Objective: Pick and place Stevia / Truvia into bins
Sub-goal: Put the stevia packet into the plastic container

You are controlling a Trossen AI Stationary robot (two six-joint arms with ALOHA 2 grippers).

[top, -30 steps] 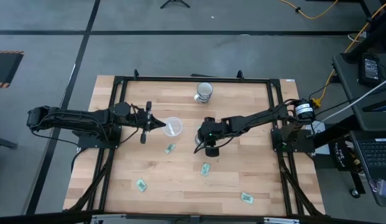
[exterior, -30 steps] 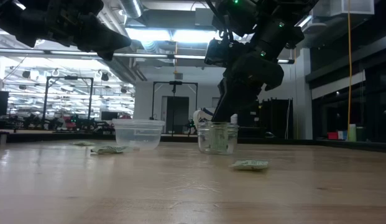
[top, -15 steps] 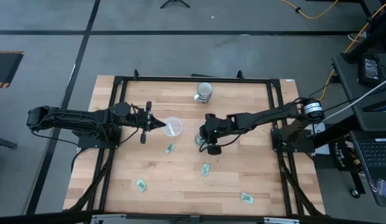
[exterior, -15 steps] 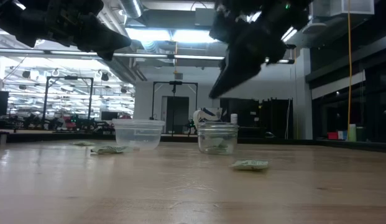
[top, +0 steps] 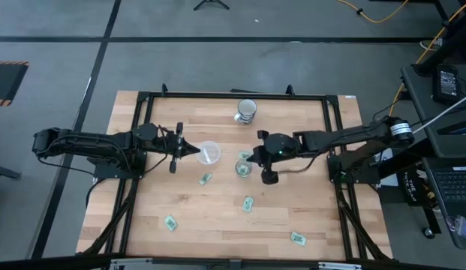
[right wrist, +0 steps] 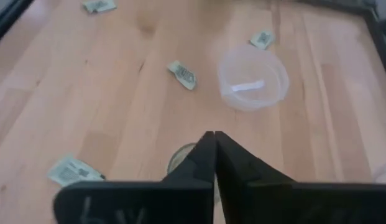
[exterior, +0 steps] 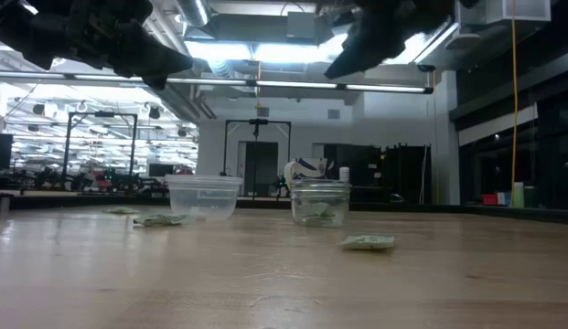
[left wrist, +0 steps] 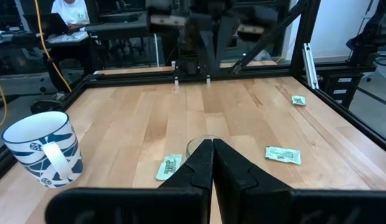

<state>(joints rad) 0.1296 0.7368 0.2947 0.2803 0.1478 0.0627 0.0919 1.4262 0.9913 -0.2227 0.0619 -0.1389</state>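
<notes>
A green packet (exterior: pixel 322 216) is seen inside the narrow clear cup (top: pixel 242 169) at the table's middle; several others are scattered on the wood, one (top: pixel 205 179) near the wider cup (top: pixel 209 152). The right gripper (top: pixel 253 156), fingers together, is raised just beside the narrow cup. The left gripper (top: pixel 196 151), fingers together, is held at the wider cup.

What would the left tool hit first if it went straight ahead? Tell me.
Probably the wide clear cup: in the high view the shut left tool points at it, its tip beside the rim. The low view shows the tool well above the table, so a level path might pass over the cup.
</notes>
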